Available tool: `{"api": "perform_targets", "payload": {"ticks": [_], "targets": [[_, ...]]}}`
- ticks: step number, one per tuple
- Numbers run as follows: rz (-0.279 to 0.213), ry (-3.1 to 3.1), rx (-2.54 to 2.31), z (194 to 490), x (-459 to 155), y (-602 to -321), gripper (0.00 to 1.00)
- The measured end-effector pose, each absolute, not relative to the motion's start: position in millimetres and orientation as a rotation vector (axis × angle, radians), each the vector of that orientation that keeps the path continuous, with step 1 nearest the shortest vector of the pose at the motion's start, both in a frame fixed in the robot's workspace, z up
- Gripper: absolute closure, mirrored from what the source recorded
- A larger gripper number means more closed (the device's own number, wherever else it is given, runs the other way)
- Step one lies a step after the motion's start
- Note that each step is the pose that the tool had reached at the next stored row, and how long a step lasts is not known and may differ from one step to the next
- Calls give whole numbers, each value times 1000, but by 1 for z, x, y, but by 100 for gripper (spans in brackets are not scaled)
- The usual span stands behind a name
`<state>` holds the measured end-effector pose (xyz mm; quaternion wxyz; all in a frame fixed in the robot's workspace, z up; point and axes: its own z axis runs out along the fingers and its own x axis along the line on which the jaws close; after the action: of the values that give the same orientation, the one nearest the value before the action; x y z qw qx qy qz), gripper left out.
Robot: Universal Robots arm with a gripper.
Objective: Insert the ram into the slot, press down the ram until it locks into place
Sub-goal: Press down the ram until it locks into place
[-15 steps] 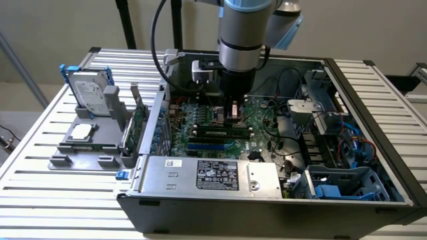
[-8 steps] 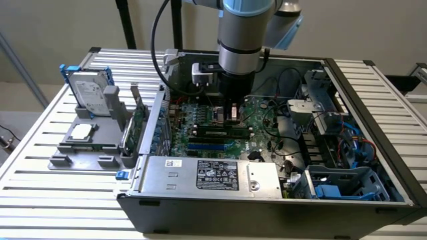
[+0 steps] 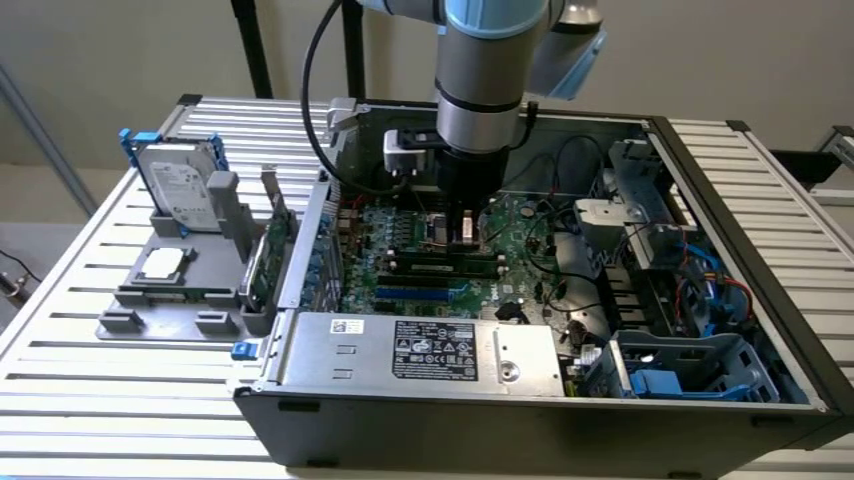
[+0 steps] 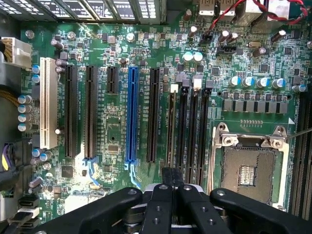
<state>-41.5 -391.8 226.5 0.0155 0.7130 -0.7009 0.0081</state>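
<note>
Gripper [image 4: 171, 187] closed, we're pressing the ram [image 3: 441, 266] into the slot [image 4: 181, 131]; off-centre push risks one clip not latching.

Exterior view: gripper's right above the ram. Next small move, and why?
Probably a short, slow push straight down. The gripper stands just above the ram, which lies lengthwise along the slot rather than across it, so no sideways correction looks needed. Whether the ram is already locked cannot be told, so go gently.
</note>
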Motion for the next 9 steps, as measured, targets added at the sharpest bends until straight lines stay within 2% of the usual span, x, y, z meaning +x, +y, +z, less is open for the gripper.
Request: {"api": "perform_targets", "payload": {"ticks": [9], "targets": [[23, -2182, 2219, 251, -41, -392, 89]]}}
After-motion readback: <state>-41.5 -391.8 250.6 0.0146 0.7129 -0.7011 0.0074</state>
